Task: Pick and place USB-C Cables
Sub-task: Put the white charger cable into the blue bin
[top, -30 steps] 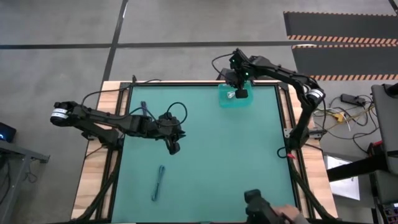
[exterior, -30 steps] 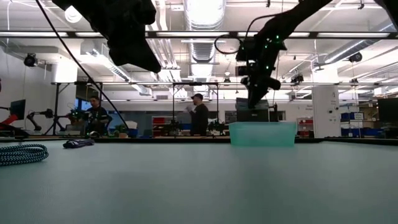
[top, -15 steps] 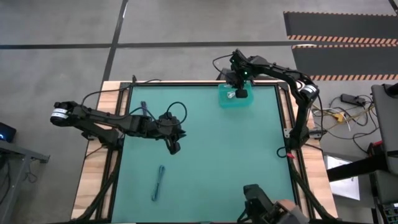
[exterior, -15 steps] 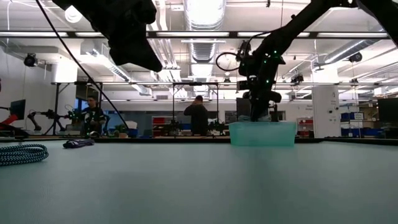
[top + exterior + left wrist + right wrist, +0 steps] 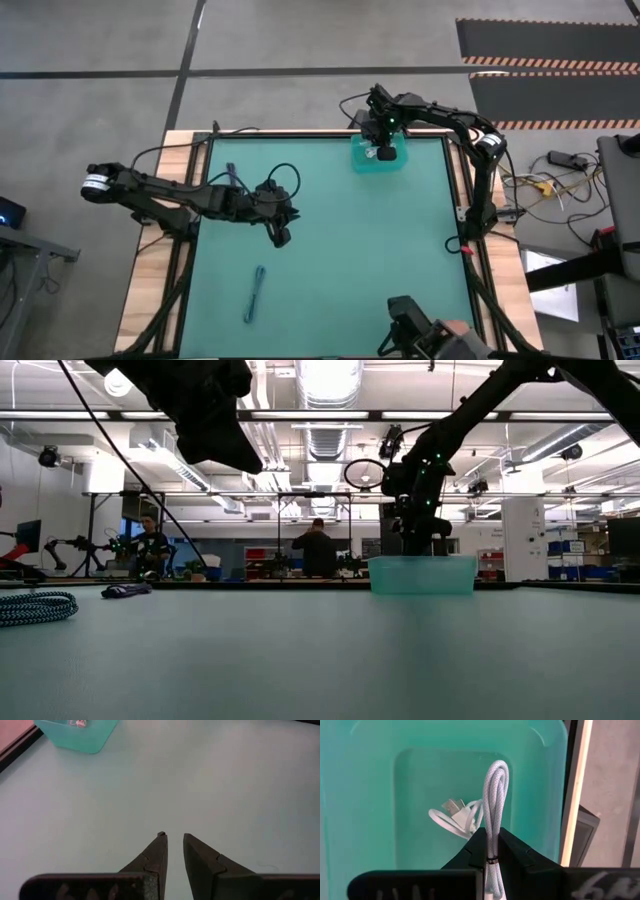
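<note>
Right jaws clamp a white cable (image 5: 493, 805), its lower end hidden, over the bin (image 5: 370, 795).

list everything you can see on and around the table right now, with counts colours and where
translucent teal plastic bin: 1, teal, far edge of the green table mat, right of centre
white braided cable bundle: 1, white, held over the bin
loose white coiled cable: 1, white, lying in the bin
blue-grey folded cable bundle: 1, blue-grey, near left part of the mat
dark folded cable bundle: 1, dark, far left of the mat
people in the room behind: 2, dark clothes, beyond the table
left gripper: 1, dark, above mid-left mat, nearly closed and empty
right gripper: 1, dark, over the bin, gripping the braided bundle
</note>
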